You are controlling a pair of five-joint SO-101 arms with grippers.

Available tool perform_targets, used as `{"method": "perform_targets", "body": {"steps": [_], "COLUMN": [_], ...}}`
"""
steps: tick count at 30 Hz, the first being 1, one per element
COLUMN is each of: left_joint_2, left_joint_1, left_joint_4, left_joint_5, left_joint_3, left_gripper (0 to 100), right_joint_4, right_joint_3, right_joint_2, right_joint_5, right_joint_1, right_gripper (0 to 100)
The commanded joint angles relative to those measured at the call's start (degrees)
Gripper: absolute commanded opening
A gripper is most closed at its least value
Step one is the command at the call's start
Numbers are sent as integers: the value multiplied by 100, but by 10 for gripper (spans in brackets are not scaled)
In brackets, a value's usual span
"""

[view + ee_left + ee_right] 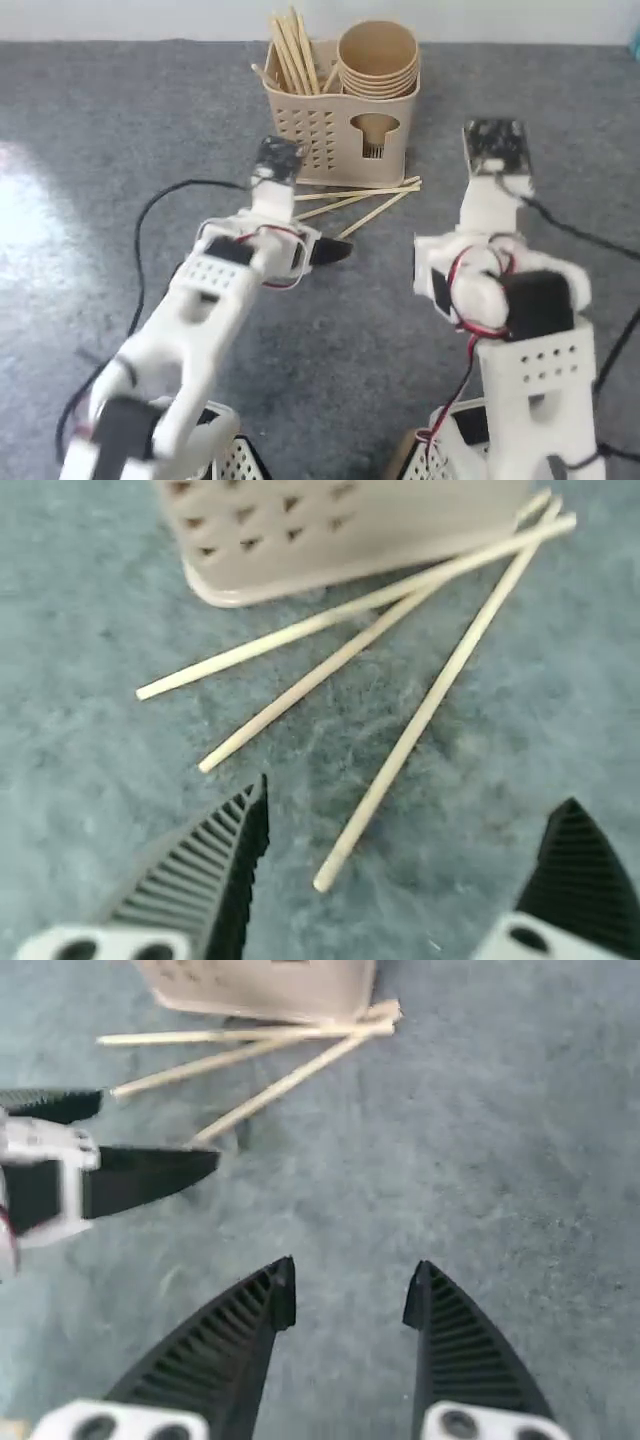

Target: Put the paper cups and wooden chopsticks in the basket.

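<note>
The left end effector [415,795] is gaping wide, with the near tip of one of three loose wooden chopsticks [424,715] lying between its fingers. The chopsticks are fanning across the bench [100,150] against the front of the basket [335,140], which is holding stacked paper cups [378,60]. The right end effector [355,1263] is hanging narrowly open, well apart from them.

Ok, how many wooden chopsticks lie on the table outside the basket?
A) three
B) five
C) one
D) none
A: three wooden chopsticks lie fanned out on the table in front of the basket, with the open left gripper close by them.
</note>
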Motion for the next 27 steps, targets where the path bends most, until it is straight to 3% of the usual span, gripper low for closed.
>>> {"method": "perform_targets", "body": {"steps": [1, 9, 21, 27], "left_joint_2": [1108, 2629, 4000, 4334], "left_joint_1": [44, 105, 475, 484], "left_joint_4": [211, 1020, 2330, 2866], "left_joint_5": [-334, -1029, -1890, -1943], "left_joint_3": [-1103, -2695, -4180, -4593], "left_gripper": [403, 211, 200, 199], "right_joint_4": [-1147, -3697, -3714, -3714], "right_joint_3": [1415, 4334, 4519, 4519], "right_joint_2": [-840, -1165, -1174, -1174], "right_joint_5": [-62, -79, -70, -70], "right_joint_1": [541, 611, 470, 470], "right_gripper": [190, 190, 190, 190]}}
